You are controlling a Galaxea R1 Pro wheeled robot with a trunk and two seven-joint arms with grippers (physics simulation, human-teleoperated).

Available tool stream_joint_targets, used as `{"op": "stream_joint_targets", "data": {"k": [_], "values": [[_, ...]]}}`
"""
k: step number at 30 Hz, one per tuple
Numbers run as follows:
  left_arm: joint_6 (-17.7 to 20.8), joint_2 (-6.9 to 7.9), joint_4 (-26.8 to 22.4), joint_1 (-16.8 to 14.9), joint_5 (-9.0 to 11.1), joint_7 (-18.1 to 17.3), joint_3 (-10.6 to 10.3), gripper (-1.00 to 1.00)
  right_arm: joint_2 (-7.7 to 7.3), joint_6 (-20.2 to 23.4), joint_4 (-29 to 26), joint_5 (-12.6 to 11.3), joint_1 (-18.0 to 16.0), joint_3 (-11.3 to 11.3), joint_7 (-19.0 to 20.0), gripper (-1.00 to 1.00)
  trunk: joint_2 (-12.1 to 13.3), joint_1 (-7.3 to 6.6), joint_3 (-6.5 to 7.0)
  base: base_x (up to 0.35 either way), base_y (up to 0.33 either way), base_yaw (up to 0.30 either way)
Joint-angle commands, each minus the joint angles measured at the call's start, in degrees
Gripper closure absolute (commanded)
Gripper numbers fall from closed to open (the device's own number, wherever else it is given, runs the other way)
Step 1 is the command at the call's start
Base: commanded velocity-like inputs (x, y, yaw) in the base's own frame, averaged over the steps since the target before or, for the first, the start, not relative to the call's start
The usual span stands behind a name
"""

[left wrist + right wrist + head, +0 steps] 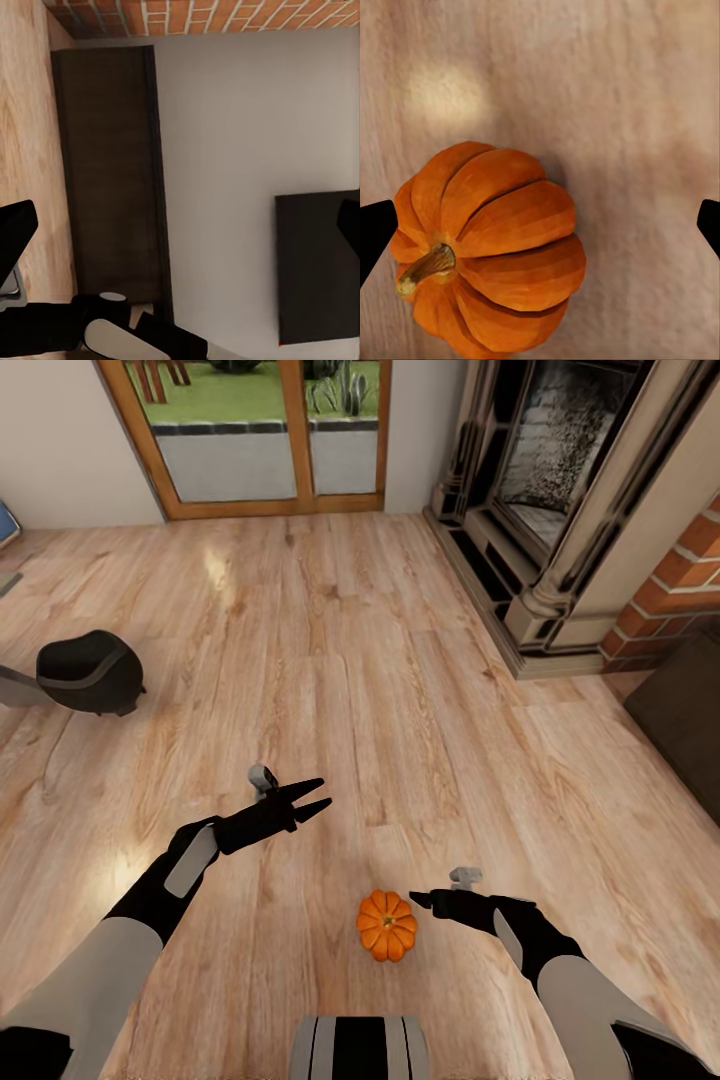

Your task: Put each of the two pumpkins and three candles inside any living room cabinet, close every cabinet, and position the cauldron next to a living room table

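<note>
Cauldron (90, 672) at left edge of head view, on floor, well apart from both arms.

Left gripper (318, 797) left of centre, fingers spread, empty.

Pumpkin (387, 925) low centre on floor, just beside right gripper (421, 901); fingers spread, not yet straddling.

Wrist view: pumpkin (491, 247) sits off-centre toward one finger. Risk: closing now clips rounded rib, rolls it away.

Cabinet (685, 720) at right edge; carry may bump fireplace (560, 510).

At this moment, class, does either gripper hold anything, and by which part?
Nothing is held. The right gripper is open beside the pumpkin on the floor; the left gripper is open and empty.
</note>
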Motion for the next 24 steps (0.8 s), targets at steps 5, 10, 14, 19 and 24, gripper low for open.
{"op": "stream_joint_targets", "data": {"k": [5,10,14,19,24], "values": [[0.0,-0.26,0.0,0.0,0.0,0.0,0.0,-1.00,-0.02,-0.1,0.0,0.0,0.0,0.0,0.0,-1.00,-0.1,0.12,-1.11,0.000,0.000,0.000],[0.0,-0.27,0.0,0.0,0.0,0.0,0.0,-1.00,-0.02,0.0,0.0,0.1,0.0,0.0,0.2,-1.00,-0.1,0.25,-2.22,0.000,0.000,0.000],[0.0,-0.27,0.0,0.0,0.0,0.0,0.0,-1.00,0.05,0.1,0.0,0.1,0.0,0.3,0.6,-1.00,-0.2,0.36,-3.11,0.000,0.000,0.000],[0.0,-0.27,0.0,0.0,0.0,0.0,0.0,-1.00,-0.02,0.2,0.0,0.1,0.0,0.4,5.1,-1.00,-0.3,0.49,-4.22,0.000,0.000,0.000],[0.0,-0.27,0.0,0.0,0.0,0.0,0.0,-1.00,-0.42,0.3,0.0,0.1,0.0,0.4,10.9,-1.00,-0.3,0.61,-5.32,0.000,0.000,0.000]]}}
